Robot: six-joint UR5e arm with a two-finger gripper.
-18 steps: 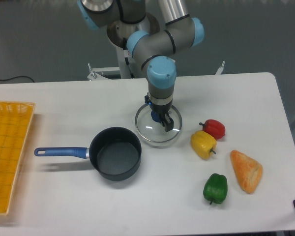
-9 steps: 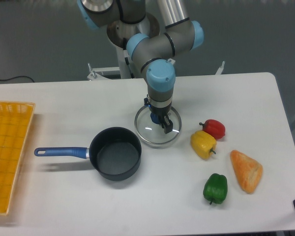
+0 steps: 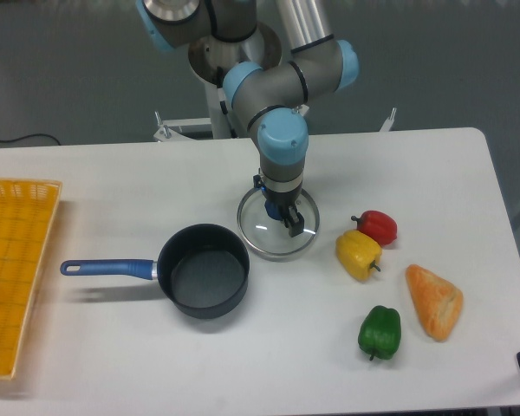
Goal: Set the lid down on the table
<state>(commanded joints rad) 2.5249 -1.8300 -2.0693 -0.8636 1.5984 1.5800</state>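
Note:
The round glass lid [image 3: 262,236] with its thin metal rim lies flat on the white table [image 3: 113,182], just right of the saucepan. My gripper [image 3: 282,217] points straight down over the lid's centre, fingers around the blue knob, which is mostly hidden behind them. I cannot tell whether the fingers still press on the knob.
A dark saucepan [image 3: 204,270] with a blue handle sits left of the lid, uncovered. To the right lie a red pepper [image 3: 377,226], a yellow pepper [image 3: 358,253], a green pepper [image 3: 380,332] and a bread piece [image 3: 434,301]. A yellow woven tray [image 3: 13,269] is at the left edge.
The gripper and the lid have hardly moved in the picture. Nothing else moved.

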